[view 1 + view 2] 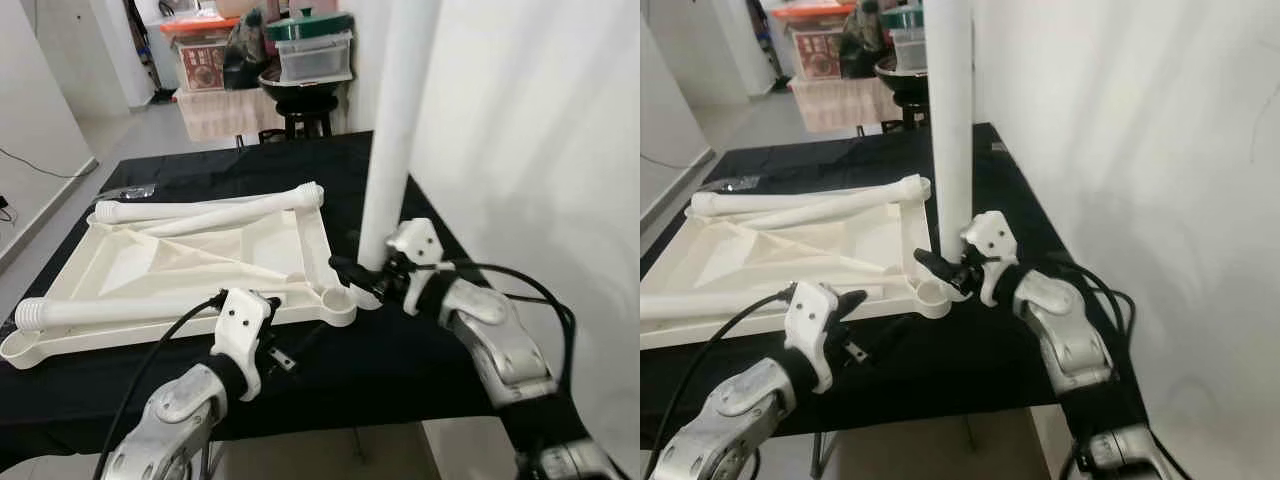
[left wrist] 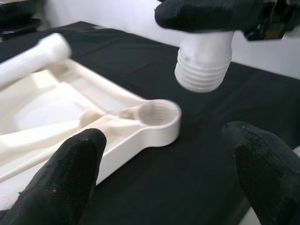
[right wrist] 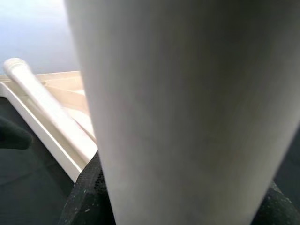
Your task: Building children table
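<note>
Jaws of the right gripper (image 1: pixel 368 276) clamp the white table leg (image 1: pixel 395 130) near its threaded lower end, holding it upright just above the corner socket (image 2: pixel 157 114) of the upturned tabletop (image 1: pixel 190 262) on the black surface (image 1: pixel 400 350). Jaws of the left gripper (image 2: pixel 164 173) stand wide, empty, facing that socket. The leg looks like light, stiff, smooth plastic, probably slippery; a low grip near the thread seems best for steering it in.

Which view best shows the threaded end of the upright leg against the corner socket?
Left wrist view: the threaded end, held by the right hand, hangs above the corner socket, not in. Eye views show less; right wrist view shows the leg's shaft.
</note>
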`<state>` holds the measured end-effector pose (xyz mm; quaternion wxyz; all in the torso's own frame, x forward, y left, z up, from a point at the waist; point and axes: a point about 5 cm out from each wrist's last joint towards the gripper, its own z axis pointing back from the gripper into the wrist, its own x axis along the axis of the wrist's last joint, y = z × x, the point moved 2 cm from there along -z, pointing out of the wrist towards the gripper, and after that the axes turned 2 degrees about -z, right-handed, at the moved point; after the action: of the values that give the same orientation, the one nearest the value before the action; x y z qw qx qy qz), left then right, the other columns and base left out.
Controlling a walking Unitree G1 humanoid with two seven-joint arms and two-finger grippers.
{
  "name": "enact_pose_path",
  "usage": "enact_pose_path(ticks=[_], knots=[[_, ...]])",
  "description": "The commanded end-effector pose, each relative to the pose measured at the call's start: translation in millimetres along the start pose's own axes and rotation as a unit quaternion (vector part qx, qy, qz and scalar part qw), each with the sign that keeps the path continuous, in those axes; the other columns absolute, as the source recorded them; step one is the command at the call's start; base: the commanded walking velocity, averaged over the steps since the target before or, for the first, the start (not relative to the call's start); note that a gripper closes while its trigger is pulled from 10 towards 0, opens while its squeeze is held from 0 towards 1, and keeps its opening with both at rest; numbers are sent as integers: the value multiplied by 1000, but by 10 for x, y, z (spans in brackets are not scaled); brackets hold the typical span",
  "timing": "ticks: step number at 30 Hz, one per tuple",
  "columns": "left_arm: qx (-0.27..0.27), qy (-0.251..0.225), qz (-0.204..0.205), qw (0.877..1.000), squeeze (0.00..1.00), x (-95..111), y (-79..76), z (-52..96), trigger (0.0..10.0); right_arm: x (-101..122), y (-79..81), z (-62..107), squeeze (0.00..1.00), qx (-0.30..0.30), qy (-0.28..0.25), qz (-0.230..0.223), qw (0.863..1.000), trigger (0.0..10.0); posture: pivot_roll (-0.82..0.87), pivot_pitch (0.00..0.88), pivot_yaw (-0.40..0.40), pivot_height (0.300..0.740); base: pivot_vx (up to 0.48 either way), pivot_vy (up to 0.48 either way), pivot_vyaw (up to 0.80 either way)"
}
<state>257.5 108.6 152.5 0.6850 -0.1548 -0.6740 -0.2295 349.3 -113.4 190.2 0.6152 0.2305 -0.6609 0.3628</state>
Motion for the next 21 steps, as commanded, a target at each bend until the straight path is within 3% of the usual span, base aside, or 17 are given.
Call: enact_pose_path(ticks=[1,2,3,7,12,21], knots=[[0,-2,-23,1000,0,29,-7,33,10000,3,18,-65,0,29,3,-7,1000,10000,-107,33,31,740,0,0,0],[1,-6,-29,1000,0,51,-18,53,10000,10,-2,-93,0,40,4,-9,999,10000,-104,48,32,740,0,0,0],[4,-12,-34,999,0,77,-24,73,0,19,-20,-117,0,49,3,-15,999,10000,-101,58,33,740,0,0,0],[-2,-13,-38,999,0,93,-39,92,0,45,-38,-151,0,60,0,-19,998,10000,-94,72,32,740,0,0,0],[11,-9,-56,998,0,129,-66,205,0,176,-13,-236,0,136,-16,-33,990,10000,-60,147,24,740,0,0,0],[16,4,-79,997,0,130,-105,336,0,184,-74,-181,0,206,-8,-49,977,10000,-29,201,22,740,0,0,0]])
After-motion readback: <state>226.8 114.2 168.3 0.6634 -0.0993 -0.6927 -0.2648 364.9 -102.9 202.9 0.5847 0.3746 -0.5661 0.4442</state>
